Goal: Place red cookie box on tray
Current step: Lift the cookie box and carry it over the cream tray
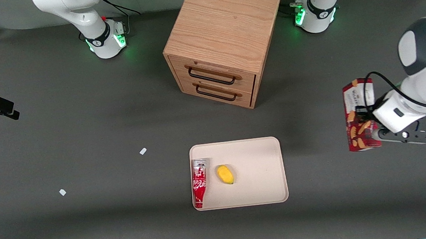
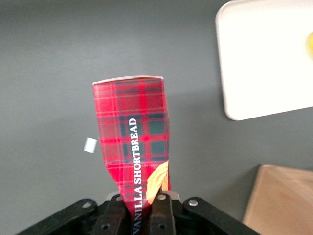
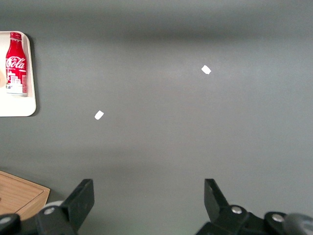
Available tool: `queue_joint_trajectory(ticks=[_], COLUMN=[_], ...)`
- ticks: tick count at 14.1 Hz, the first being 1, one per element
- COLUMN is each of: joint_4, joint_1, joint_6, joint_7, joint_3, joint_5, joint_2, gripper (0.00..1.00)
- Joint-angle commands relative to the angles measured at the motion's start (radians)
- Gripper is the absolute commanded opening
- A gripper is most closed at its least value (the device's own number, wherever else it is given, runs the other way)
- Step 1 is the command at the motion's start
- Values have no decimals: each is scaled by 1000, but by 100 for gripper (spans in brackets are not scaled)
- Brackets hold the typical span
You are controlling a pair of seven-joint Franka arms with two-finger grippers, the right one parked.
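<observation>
The red cookie box (image 1: 357, 119) is off the bench and in the grasp of the left arm's gripper (image 2: 145, 205), out toward the working arm's end and well apart from the tray (image 1: 259, 158). The jaws are clamped across the thin side of the box, near the middle of its length; the wrist view shows the cardboard pinched and slightly buckled where they bite, so the box is light and gives under pressure. It looks like the carry step: the pick seems done, the placing not yet.

The next move, as I judge it, calls for swinging the box sideways over the tray and lowering it onto the bare stretch at the end of the tray nearer the working arm, since a red soda bottle (image 1: 199, 182) lies along the tray's other end with a small yellow, rounded thing (image 1: 225, 174) beside it. Both would roll or skid if knocked.

The box is slim and rectangular, tartan red on one face, with cookie pictures on another. The tray is smooth, pale beige, round-cornered with a low rim. The bench is matte grey, and a wooden two-drawer cabinet (image 1: 223, 40) stands farther from the front camera than the tray.
</observation>
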Motion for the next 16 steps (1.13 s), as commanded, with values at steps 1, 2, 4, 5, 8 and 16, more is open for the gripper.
queue_joint_trajectory(ticks=[1,2,4,5,8,16], joint_4=[152,200,229,226,222,189], joint_1=[-35,-51,-99,-116,-170,-230], joint_6=[-30,-5,82,137,248,487], joint_7=[-197,-257,-349,-361,-413,-492], joint_3=[-48,-68,-79,-79,-79,-73], joint_5=[-43,-44,-38,-31,17,193], joint_2=[116,159,228,257,344,499], gripper=[0,0,0,0,0,0])
